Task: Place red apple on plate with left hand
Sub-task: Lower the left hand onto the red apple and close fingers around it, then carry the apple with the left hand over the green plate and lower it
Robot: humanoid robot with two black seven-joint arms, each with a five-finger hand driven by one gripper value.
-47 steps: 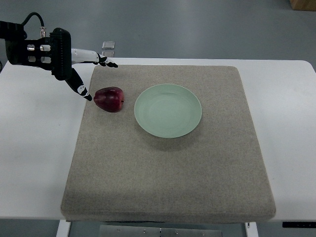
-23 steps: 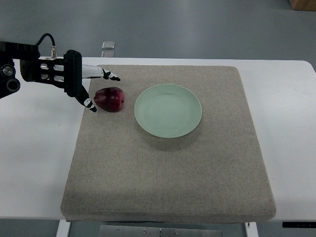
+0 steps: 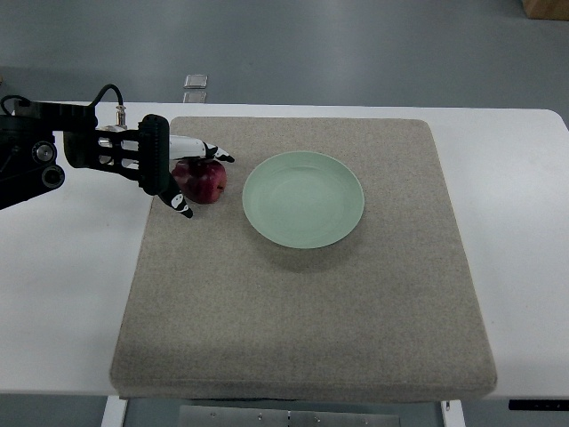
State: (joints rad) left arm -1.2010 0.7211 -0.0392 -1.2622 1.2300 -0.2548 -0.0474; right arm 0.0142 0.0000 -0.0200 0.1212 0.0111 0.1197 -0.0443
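Observation:
A dark red apple [image 3: 204, 183] lies on the grey mat, just left of the pale green plate [image 3: 303, 199]. My left hand [image 3: 191, 181] reaches in from the left edge and surrounds the apple's left side. One white finger [image 3: 212, 152] stretches over the apple's far side, another finger [image 3: 180, 205] points down past its near side. The fingers are spread and do not clasp the fruit. The plate holds nothing. The right arm does not show.
A thick grey mat [image 3: 302, 267] covers most of the white table [image 3: 520, 222]. A small clear object [image 3: 196, 82] sits on the floor beyond the table's far edge. A brown box corner [image 3: 544, 7] shows at the top right.
My left hand has moved right and toward the apple, from beside it to having its spread fingers around the apple's left side. Apple and plate stay put.

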